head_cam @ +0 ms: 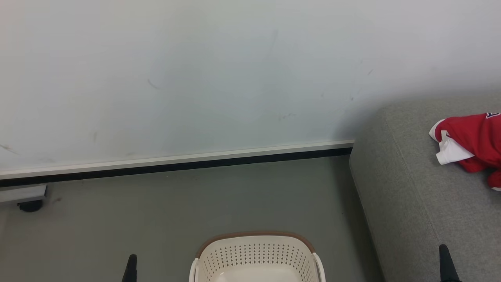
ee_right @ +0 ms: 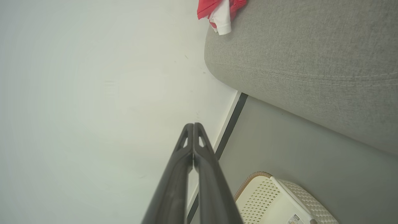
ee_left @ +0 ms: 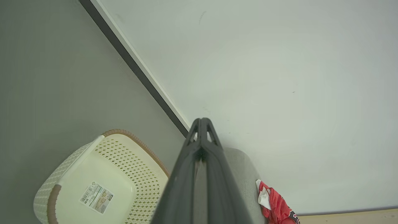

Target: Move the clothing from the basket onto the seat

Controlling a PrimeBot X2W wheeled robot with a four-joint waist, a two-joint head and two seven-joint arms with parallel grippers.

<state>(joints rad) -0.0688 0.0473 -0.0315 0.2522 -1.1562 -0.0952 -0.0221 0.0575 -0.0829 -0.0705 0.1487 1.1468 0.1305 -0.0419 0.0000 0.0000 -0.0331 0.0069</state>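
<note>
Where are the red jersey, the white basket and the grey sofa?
Bright red sports jersey (head_cam: 475, 137), head view, its red body.
Cream-white perforated plastic laundry basket (ee_left: 136, 168), left wrist view, its perforated wall.
Light grey fabric sofa block (ee_right: 311, 43), right wrist view, bare upholstery.

Bare indoor room, reading as a test space dressed up as a home corner. Scuffed white wall (head_cam: 195, 78) is running down to a black-and-white skirting (head_cam: 176, 162); plain grey floor (head_cam: 195, 203) is lying beneath. Grey seat (head_cam: 411, 188) is standing against the wall, a basket (head_cam: 254, 254) sitting on the floor near it. A castor (head_cam: 30, 205) under a metal frame (head_cam: 21, 194) is showing at far left.
</note>
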